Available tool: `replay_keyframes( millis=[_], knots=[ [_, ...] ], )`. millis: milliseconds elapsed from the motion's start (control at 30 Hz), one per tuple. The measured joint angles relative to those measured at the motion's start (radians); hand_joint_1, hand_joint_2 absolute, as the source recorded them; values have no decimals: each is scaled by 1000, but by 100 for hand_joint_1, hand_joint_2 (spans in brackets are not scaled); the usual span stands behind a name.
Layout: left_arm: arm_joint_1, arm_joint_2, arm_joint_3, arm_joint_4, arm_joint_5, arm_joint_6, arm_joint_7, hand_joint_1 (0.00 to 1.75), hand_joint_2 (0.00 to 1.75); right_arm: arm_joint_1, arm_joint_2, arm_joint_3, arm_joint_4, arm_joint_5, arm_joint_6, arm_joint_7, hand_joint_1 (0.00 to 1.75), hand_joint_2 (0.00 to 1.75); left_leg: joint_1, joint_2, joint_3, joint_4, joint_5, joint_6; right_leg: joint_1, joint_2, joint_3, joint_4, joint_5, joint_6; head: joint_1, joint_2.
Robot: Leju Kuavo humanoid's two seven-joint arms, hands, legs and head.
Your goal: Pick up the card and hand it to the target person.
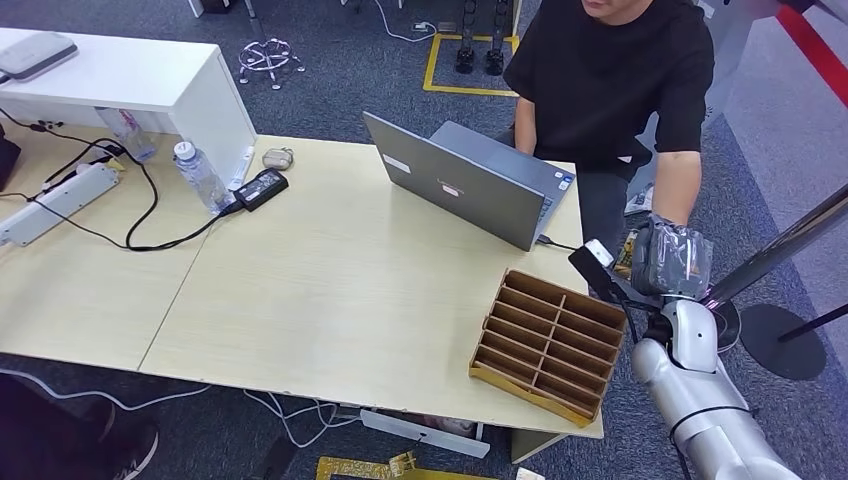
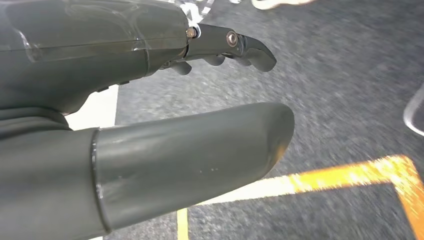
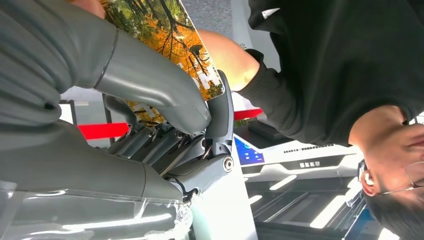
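The card (image 3: pixel 170 35), printed with an orange autumn tree, is pinched between the thumb and fingers of my right hand (image 3: pixel 165 115). In the head view that hand (image 1: pixel 672 258) is raised just past the table's right end, with a sliver of the card (image 1: pixel 626 258) at its left side. The person (image 1: pixel 610 80) in a black T-shirt sits behind the laptop, and their forearm (image 1: pixel 678 185) comes down to my hand. Their bare arm (image 3: pixel 227 60) lies right behind the card. My left hand (image 2: pixel 150 100) hangs over grey carpet with fingers apart, holding nothing.
A wooden slotted organiser (image 1: pixel 548 345) stands at the table's (image 1: pixel 330 290) front right corner, close to my right arm. An open laptop (image 1: pixel 470 180) faces the person. A water bottle (image 1: pixel 200 175), a charger and a power strip (image 1: pixel 55 200) lie at the left. A black stand base (image 1: pixel 785 340) sits on the floor at right.
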Motion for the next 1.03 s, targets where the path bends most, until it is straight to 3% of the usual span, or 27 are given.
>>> replay_keyframes(
  millis=[67, 100, 200, 233, 300, 333, 733, 1033],
  knots=[
    [0, -21, -4, 1, -4, 31, 32, 0, 0, 0, 2, -9, 10, 16, 0, 0, 144, 175, 0, 0, 0, 0, 0, 0, 0, 0, 0, 0, 0, 0, 0, 0],
    [1, -33, -6, 1, -7, 42, 42, 0, 0, 0, 2, -14, 14, 31, 0, 3, 125, 175, 0, 0, 0, 0, 0, 0, 0, 0, 0, 0, 0, 0, 0, 0],
    [1, -59, -11, 2, -10, 47, 51, 0, 0, 0, 4, -29, 24, 87, 0, 21, 97, 175, 0, 0, 0, 0, 0, 0, -1, 0, 0, 0, 0, 0, 0, 0],
    [1, -64, -12, 2, -10, 47, 51, 0, 0, 0, 4, -34, 26, 99, 0, 27, 81, 175, 0, 0, 0, 0, 0, 0, -1, 0, 0, 0, 0, 0, 0, 0],
    [1, -70, -13, 2, -10, 46, 51, 0, 0, 1, 3, -42, 31, 109, 0, 32, 24, 175, 0, 0, 0, 1, 0, 0, 0, 0, 0, 0, 0, 0, 0, 0],
    [1, -71, -14, 2, -10, 46, 51, 0, 0, 1, 3, -46, 33, 110, 0, 34, 4, 175, 0, 0, 0, 0, 0, 0, 0, 0, 0, 0, 0, 0, 0, 0],
    [1, -79, -19, 6, -7, 44, 54, 0, 0, 3, 3, -52, 65, 51, -1, 47, 0, 175, 0, 0, 0, 0, 0, 0, 0, 0, 0, 0, 0, 0, 0, 0],
    [1, -79, -24, 6, 4, 40, 59, 0, 0, 61, 5, -104, -9, -9, -2, -48, 0, 175, 0, 0, 0, 0, 0, 0, 0, 0, 0, 0, 0, 0, 0, 0]
  ],
)
